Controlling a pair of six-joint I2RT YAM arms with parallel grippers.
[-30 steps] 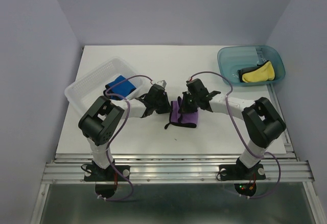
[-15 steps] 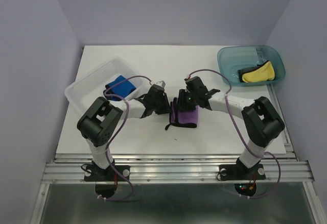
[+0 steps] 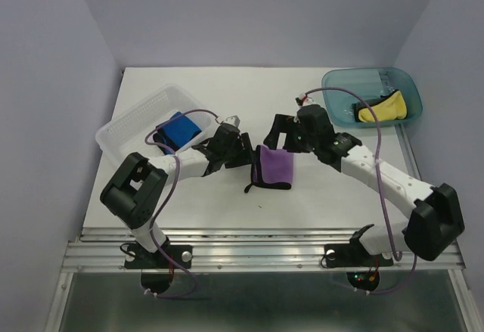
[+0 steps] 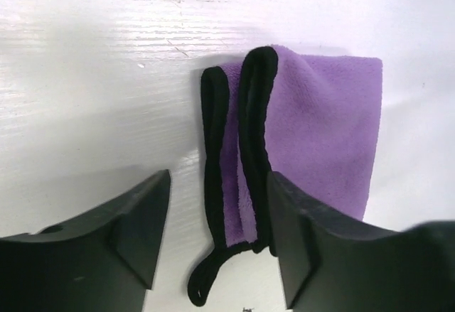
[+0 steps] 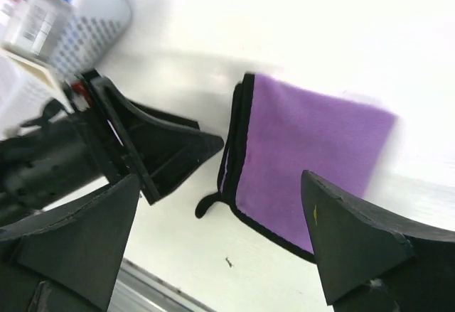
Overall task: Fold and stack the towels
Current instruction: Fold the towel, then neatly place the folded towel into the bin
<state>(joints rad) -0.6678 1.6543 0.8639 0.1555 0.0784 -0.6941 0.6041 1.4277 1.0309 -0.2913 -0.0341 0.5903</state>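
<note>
The left gripper (image 4: 219,202) is open and holds nothing; its jaws stand on either side of the black-edged folds at the 9 o'clock side of the purple towel (image 4: 323,134). The right gripper (image 5: 220,184) is also wide open and empty, at the towel's 12 o'clock. The towel lies folded at the table centre. For a clean pick, the left gripper should probably go low and pinch all layers together, not only the loose loop.
</note>
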